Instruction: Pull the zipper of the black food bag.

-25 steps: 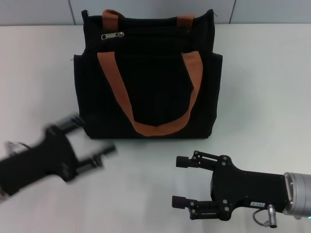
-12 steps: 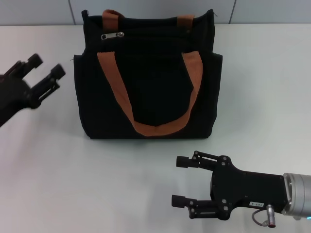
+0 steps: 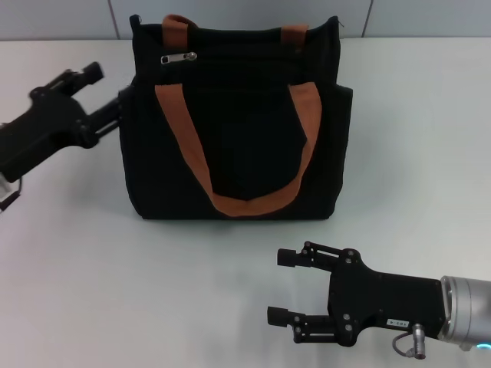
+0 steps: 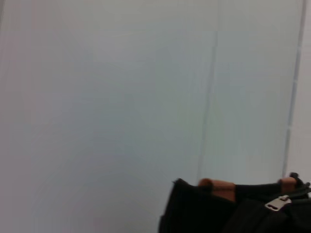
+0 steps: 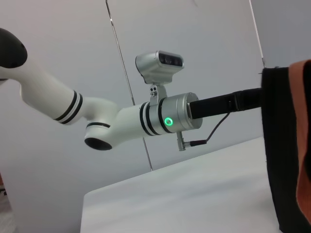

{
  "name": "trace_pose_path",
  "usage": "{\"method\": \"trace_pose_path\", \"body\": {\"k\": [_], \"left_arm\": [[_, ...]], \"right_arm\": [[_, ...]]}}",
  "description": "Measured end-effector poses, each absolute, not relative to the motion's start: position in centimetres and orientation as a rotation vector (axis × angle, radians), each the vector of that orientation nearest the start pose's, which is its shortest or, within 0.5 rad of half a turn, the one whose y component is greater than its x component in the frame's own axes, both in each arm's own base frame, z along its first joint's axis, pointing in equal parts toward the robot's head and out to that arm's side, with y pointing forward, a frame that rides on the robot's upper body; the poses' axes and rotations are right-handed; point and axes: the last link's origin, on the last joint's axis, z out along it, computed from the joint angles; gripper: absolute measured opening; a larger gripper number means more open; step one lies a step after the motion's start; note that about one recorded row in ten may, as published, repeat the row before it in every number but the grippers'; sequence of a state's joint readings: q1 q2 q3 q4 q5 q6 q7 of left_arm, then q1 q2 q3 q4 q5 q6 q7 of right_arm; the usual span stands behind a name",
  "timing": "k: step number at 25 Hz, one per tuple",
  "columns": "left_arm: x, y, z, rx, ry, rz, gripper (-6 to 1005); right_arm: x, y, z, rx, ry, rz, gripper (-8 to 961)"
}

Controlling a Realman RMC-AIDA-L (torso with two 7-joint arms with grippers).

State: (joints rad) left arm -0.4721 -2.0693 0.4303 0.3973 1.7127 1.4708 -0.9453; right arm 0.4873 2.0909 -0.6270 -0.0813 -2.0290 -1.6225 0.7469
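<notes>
Left gripper [image 3: 107, 96]: at the bag's left upper side, fingers spread. One finger lies left of the side edge, the other reaches the side pocket; whether either touches the fabric I cannot tell. My judgement is that it is lining up to steady that end of the bag or to reach along the top edge toward the pull — not yet on it.

Zipper [image 3: 178, 57]: small silver tab near the left end of the top edge, just right of the left gripper and apart from it. It lies flat on the zip line, long axis running along the bag's top, left to right, ring end toward the left. The left wrist view catches it too, low at the frame edge.

Black food bag [image 3: 238, 146]: standing upright at the far middle of the white table [image 3: 414, 153], broad face toward the robot. The orange-brown handle [image 3: 245, 201] hangs down over that face in a loop. Its zip line runs across the top, so the pull would likely travel rightward.

Right gripper [image 3: 295, 287]: low and near, in front of the bag and well apart from it — fingers spread, holding nothing, apparently parked.
</notes>
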Motion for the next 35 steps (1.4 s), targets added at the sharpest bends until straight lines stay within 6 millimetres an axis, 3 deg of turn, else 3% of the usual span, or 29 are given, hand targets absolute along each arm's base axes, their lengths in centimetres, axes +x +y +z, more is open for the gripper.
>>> {"method": "trace_pose_path", "body": {"k": [14, 21, 29, 35], "left_arm": [[-26.8, 34.7, 0.5, -2.291, -0.396, -0.967, 658], [-27.0, 34.6, 0.8, -2.202, -0.388, -1.004, 649], [-27.1, 34.2, 0.2, -2.217, -0.346, -0.984, 638], [-27.1, 34.0, 0.0, -2.220, -0.334, -0.982, 364]], "right_arm": [[26.7, 23.5, -8.9, -2.817, 0.433, 1.031, 780], [26.8, 23.7, -8.8, -2.794, 0.441, 1.029, 775], [26.7, 24.0, -8.8, -2.787, 0.438, 1.024, 768], [26.6, 24.2, -8.7, -2.782, 0.433, 1.028, 764]]}}
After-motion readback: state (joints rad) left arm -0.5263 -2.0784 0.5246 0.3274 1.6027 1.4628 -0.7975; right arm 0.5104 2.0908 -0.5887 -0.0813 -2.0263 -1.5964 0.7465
